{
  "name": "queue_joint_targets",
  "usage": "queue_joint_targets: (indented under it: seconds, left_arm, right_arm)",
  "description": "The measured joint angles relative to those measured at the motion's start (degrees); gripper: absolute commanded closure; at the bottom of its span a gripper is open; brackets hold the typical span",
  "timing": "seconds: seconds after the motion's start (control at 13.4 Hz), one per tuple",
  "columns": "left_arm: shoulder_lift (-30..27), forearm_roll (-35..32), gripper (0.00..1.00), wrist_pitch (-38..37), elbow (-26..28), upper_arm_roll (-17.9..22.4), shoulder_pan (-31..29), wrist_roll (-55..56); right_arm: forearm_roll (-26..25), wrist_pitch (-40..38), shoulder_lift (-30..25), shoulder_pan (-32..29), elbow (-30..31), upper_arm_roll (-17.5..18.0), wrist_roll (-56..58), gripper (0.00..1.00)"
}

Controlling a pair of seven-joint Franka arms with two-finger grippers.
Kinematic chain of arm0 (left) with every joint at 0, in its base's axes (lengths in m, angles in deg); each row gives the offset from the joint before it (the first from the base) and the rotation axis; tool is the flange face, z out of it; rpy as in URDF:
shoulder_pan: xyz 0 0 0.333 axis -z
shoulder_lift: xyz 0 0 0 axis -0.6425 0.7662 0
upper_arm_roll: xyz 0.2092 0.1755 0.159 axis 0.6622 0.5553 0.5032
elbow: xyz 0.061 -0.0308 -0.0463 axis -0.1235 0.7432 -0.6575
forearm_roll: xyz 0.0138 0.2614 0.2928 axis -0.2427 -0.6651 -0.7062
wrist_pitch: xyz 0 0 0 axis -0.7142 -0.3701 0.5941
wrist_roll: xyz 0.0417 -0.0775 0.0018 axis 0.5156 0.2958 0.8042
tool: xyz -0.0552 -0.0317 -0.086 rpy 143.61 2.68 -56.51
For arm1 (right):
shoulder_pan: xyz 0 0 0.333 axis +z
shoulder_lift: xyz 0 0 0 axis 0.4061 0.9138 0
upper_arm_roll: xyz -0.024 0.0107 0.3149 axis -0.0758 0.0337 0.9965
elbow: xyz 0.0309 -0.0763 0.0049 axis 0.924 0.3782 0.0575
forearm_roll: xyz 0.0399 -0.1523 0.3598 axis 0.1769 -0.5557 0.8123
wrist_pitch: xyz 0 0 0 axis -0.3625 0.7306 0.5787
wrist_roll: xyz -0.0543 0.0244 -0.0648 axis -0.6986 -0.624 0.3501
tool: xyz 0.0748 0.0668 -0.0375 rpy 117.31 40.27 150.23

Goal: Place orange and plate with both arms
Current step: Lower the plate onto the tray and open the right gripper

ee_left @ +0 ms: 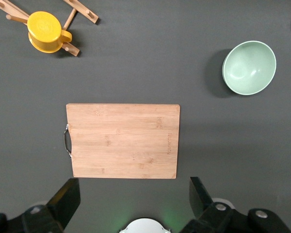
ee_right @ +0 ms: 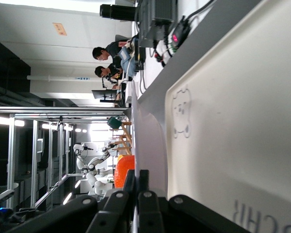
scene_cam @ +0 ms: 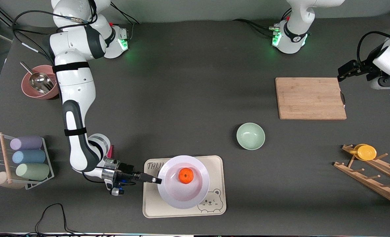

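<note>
Orange (scene_cam: 185, 175) sitting in the middle of the plate (scene_cam: 195, 197), held there by the raised rim and so travelling with the plate as one load. Plate held above the cream bear tray (scene_cam: 214, 207), near the front camera, toward the right arm's end of the desk (scene_cam: 181, 98). Right gripper (scene_cam: 154, 179) lying low and level at the plate's edge, jaws clamped together on the thin rim, a pinch suited to lifting or sliding a shallow dish; orange (ee_right: 124, 170) showing just past the fingers in the right wrist view. Left gripper (ee_left: 135, 194) waiting high over the wooden cutting board (scene_cam: 310, 98), jaws standing wide apart, holding nothing. Mint-green bowl (scene_cam: 250, 136) standing between tray and board.
</note>
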Motion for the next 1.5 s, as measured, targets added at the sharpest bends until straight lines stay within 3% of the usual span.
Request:
queue_joint_targets:
  seconds: [0.82,0.97,1.05,1.5]
  left_arm:
    - [0.4,-0.1,0.0,1.3,-0.7,0.2,-0.2,0.0]
    - [0.8,-0.1,0.0,1.3,-0.9,0.4,-1.3,0.0]
    - [0.9,-0.1,0.0,1.3,-1.0,0.4,-2.5,0.0]
    - [1.7,0.0,0.0,3.1,-1.0,0.0,-4.5,-0.2]
  right_arm:
    - [0.0,0.4,3.6,0.2,-0.6,0.1,6.1,1.0]
    - [0.0,0.4,3.6,0.2,-0.6,0.1,6.2,0.77]
    - [0.0,0.4,3.6,0.2,-0.6,0.2,6.2,0.7]
    - [0.0,0.4,3.6,0.2,-1.0,0.5,6.2,0.65]
